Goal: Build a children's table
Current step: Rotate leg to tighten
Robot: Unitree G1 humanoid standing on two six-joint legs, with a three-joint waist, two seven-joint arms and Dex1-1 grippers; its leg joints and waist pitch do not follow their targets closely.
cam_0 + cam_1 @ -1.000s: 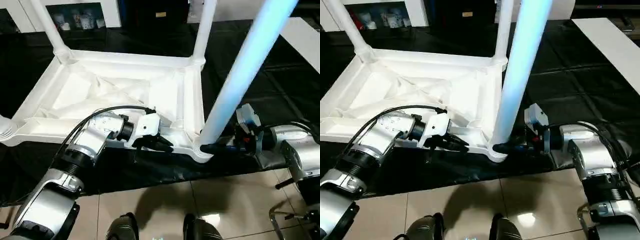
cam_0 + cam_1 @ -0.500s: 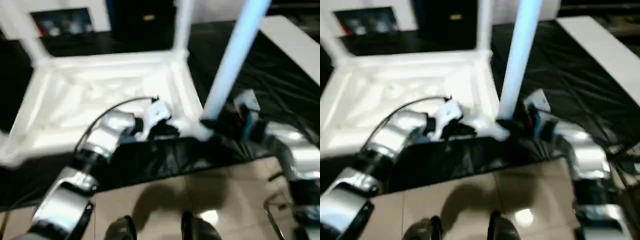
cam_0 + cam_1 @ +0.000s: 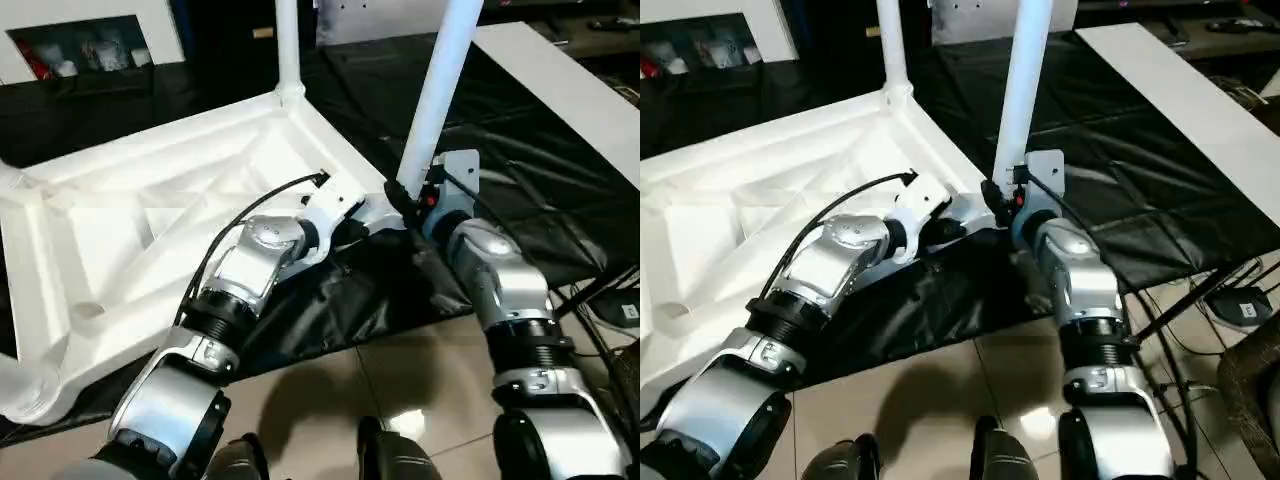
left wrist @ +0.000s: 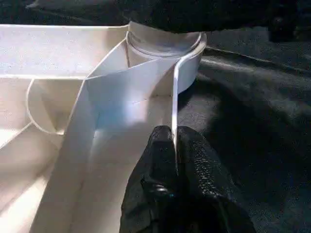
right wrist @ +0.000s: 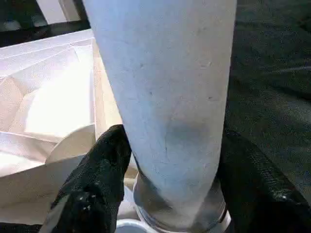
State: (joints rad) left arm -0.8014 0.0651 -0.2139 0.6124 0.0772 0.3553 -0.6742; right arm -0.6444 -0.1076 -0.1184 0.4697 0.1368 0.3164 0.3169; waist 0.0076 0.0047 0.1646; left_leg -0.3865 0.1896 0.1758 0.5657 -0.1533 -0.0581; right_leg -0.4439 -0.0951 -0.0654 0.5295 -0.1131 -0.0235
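The tabletop (image 3: 150, 230) lies upside down on the black table (image 3: 540, 150). My left gripper (image 4: 173, 145) pinches its near rim; my right gripper (image 5: 165, 160) straddles the near-right leg (image 3: 440, 90) at its socket. Far leg (image 3: 287, 45) stands fitted; others unclear.

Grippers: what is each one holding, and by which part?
Left gripper pinches the tabletop's thin side rim near the corner socket. Right gripper straddles the leg just above its collar.
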